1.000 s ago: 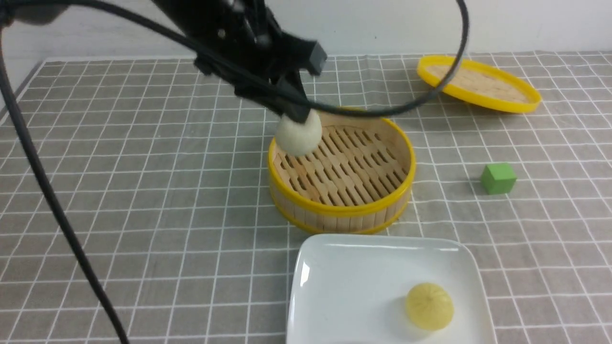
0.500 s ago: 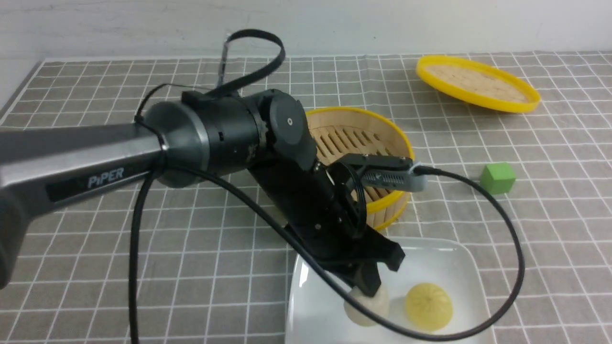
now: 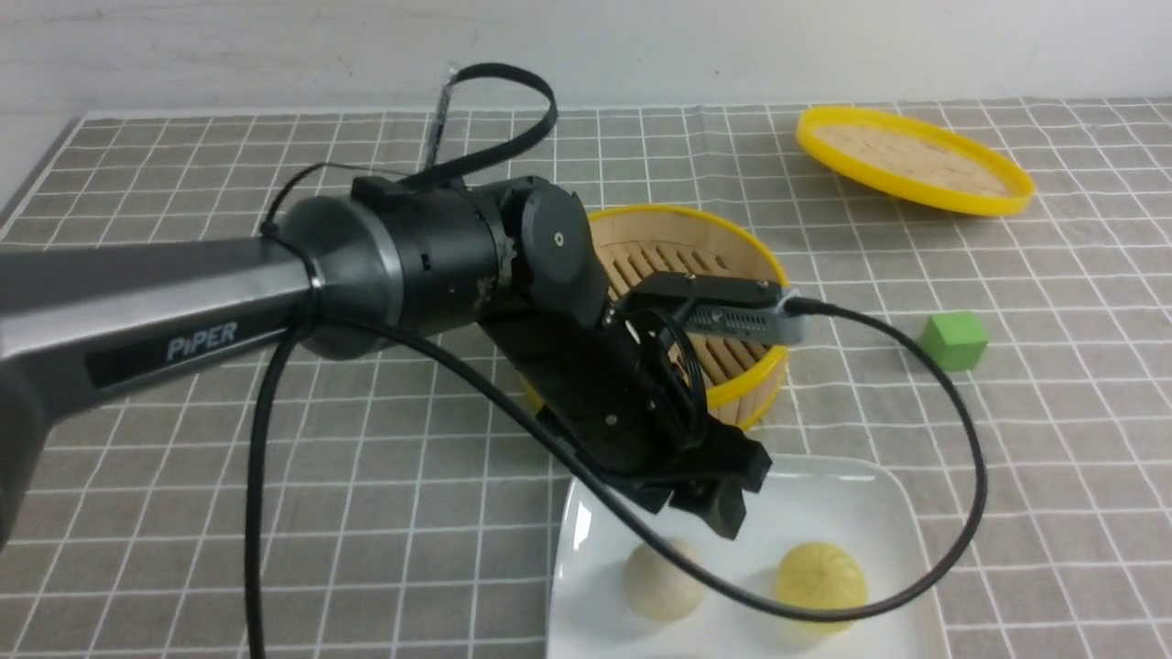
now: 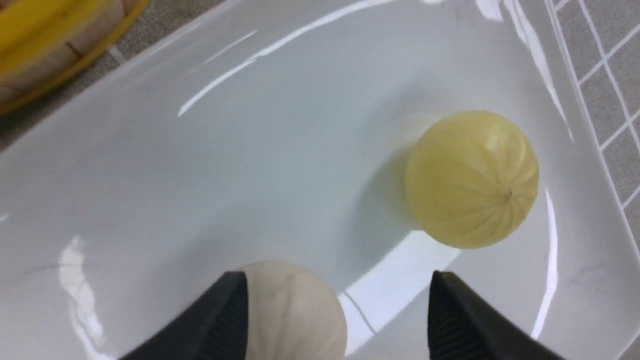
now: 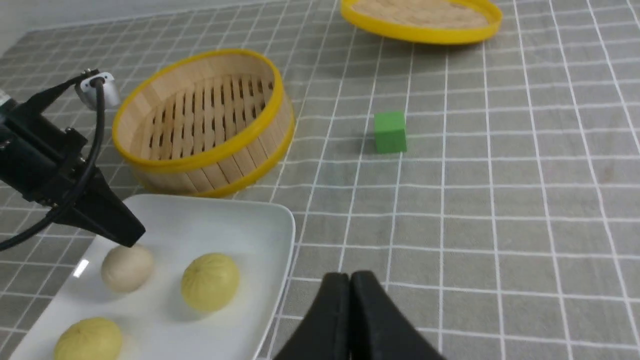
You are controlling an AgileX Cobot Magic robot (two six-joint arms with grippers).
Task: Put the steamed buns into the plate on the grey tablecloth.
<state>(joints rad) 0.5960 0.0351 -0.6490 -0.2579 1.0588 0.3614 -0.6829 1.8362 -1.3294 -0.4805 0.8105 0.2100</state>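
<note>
Resting on the white plate [image 3: 851,499], the cream bun [image 3: 663,581] and the yellow bun [image 3: 821,586] lie side by side, apart; the right wrist view shows another yellow bun [image 5: 89,340] there too. The left hand [image 3: 710,513] hangs just above the cream bun, fingers spread, holding nothing. Beyond the plate stands the bamboo steamer [image 3: 723,245], with a green cube [image 3: 954,341] and lid [image 3: 916,160] farther off on the grey tablecloth [image 3: 275,412] over the desk. The right hand [image 5: 349,285] is pressed together, empty.

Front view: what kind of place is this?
Probably a robot lab bench staged as a dining table: checked grey tablecloth, bamboo steamer and white plate, plus a stray green cube.
</note>
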